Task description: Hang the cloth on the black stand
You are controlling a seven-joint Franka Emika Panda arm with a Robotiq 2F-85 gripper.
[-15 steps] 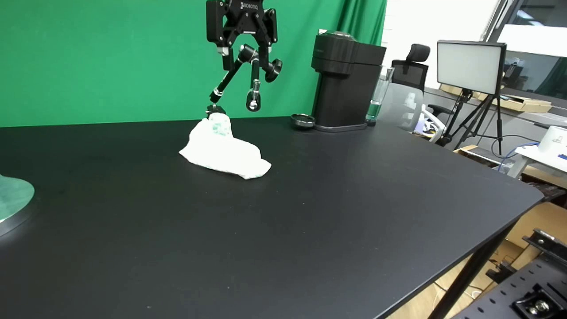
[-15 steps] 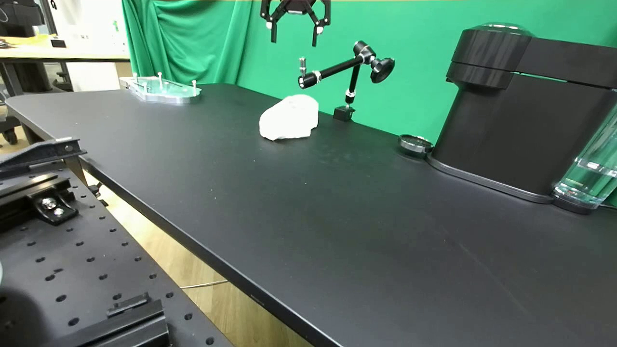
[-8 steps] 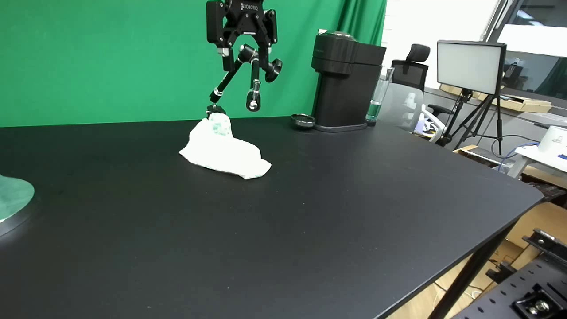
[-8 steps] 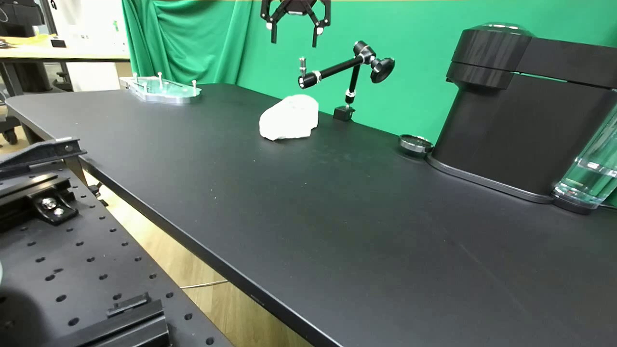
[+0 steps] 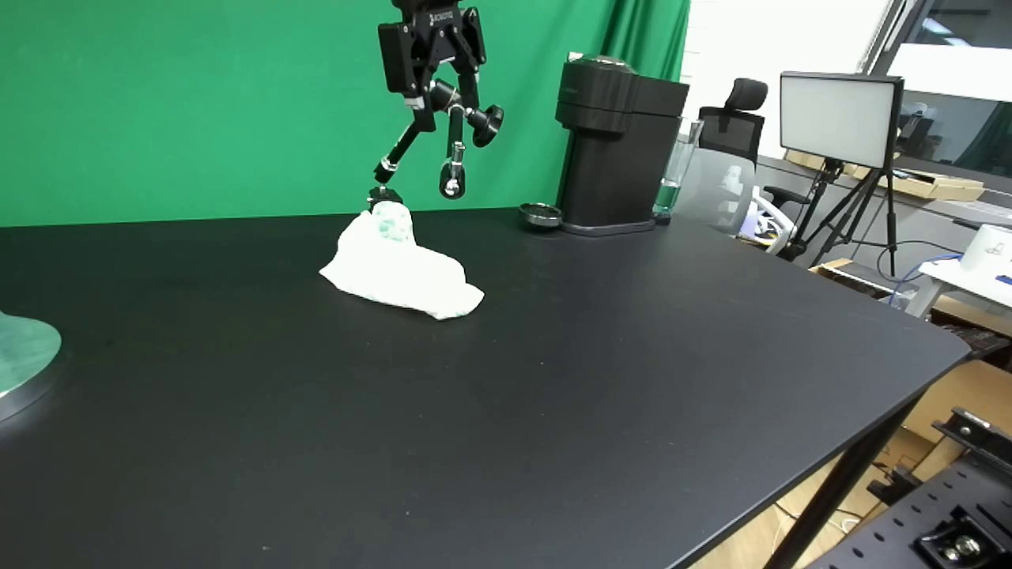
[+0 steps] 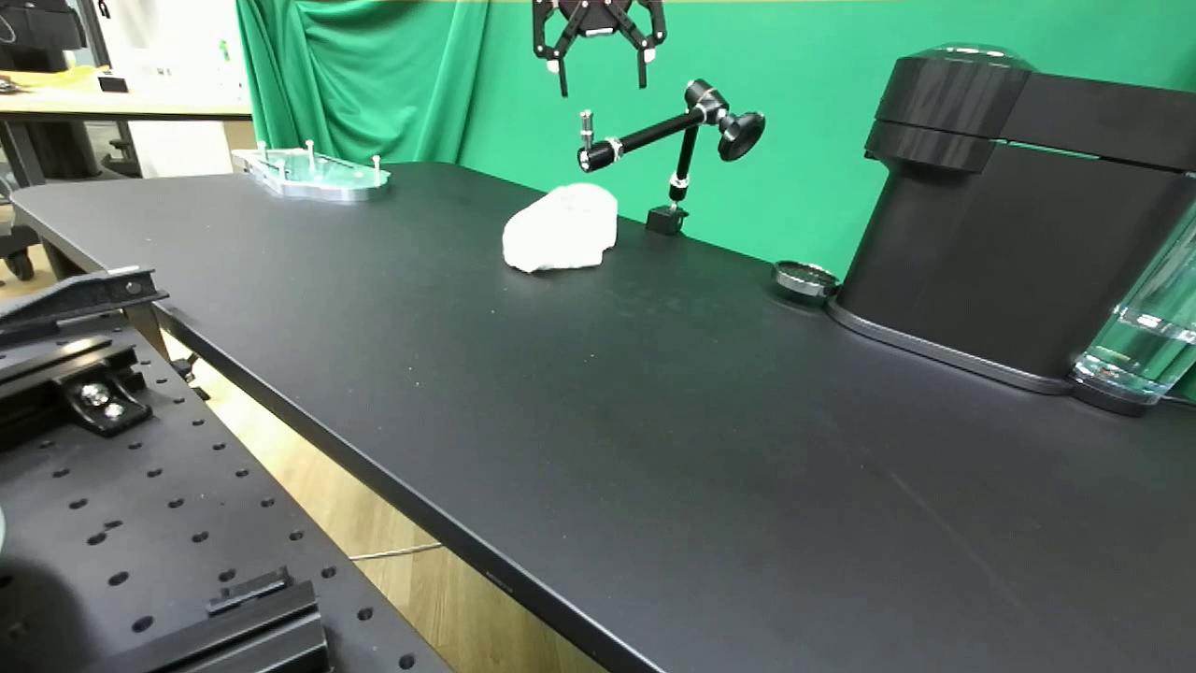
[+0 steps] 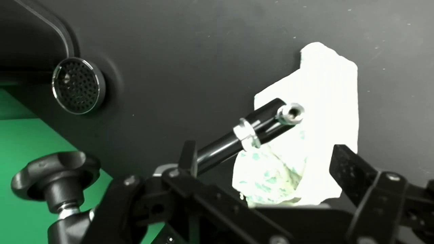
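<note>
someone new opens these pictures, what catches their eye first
The white cloth probably wins, bunched bright on the black table. Next comes the open gripper, hanging higher up before the green backdrop, near the jointed black stand. Then the bulky dark machine, right of gripper and stand in both exterior views.

A big green curtain (image 6: pixel 402 84) hangs behind the black surface (image 6: pixel 654 467). The floor (image 6: pixel 467 598) is light wood. In an exterior view, a black chair (image 5: pixel 731 130) stands near a screen (image 5: pixel 840 117) on three legs (image 5: pixel 891 213), with a big window (image 5: pixel 968 130) behind.
</note>
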